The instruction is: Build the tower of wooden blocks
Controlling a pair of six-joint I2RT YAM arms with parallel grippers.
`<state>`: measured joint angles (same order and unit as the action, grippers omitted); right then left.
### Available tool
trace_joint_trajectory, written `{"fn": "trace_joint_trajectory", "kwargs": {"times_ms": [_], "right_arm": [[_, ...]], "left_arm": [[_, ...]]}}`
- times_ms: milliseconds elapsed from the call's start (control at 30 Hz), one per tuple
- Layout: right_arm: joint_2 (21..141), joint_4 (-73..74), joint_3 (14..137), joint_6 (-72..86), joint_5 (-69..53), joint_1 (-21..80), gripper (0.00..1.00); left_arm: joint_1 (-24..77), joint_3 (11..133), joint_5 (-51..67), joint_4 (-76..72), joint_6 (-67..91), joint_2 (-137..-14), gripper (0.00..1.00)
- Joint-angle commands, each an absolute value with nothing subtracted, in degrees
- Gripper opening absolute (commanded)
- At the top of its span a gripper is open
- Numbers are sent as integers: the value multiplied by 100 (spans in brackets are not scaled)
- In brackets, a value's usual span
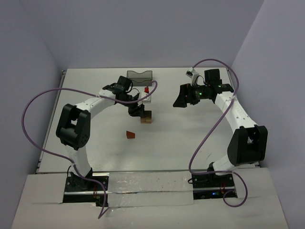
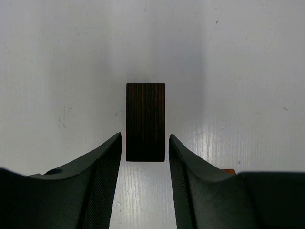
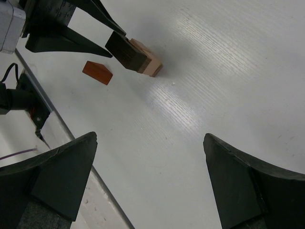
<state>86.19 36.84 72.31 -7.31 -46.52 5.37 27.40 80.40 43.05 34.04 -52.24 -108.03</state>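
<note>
Snagging was the risk: left gripper (image 2: 145, 138), jaws parted just off either side of the dark block (image 2: 145, 121) atop tan blocks (image 3: 148, 61) on the counter (image 2: 238, 71), could topple it if lifted crooked; right gripper (image 3: 150, 143) gaped empty.

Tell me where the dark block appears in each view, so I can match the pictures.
Top external: dark block mid-table, at the left gripper's tips, atop the tan blocks.
Left wrist: centre, between the fingers.
Right wrist: upper left, atop the tan blocks.
Shared landmark: the left gripper, at the block in all three.
</note>
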Motion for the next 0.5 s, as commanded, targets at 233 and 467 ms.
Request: {"fn": "trace_joint_trajectory", "kwargs": {"times_ms": [233,467], "right_arm": [[8464,3564,7392,-747,-4755,554,100],[8402,3586,7395,-791,-4647,563,100]], "left_arm": [[2764,8270,4425,3427,-5409,-10743,96],[2690,8414,4430,3621,-5426,-10263,99]]}}
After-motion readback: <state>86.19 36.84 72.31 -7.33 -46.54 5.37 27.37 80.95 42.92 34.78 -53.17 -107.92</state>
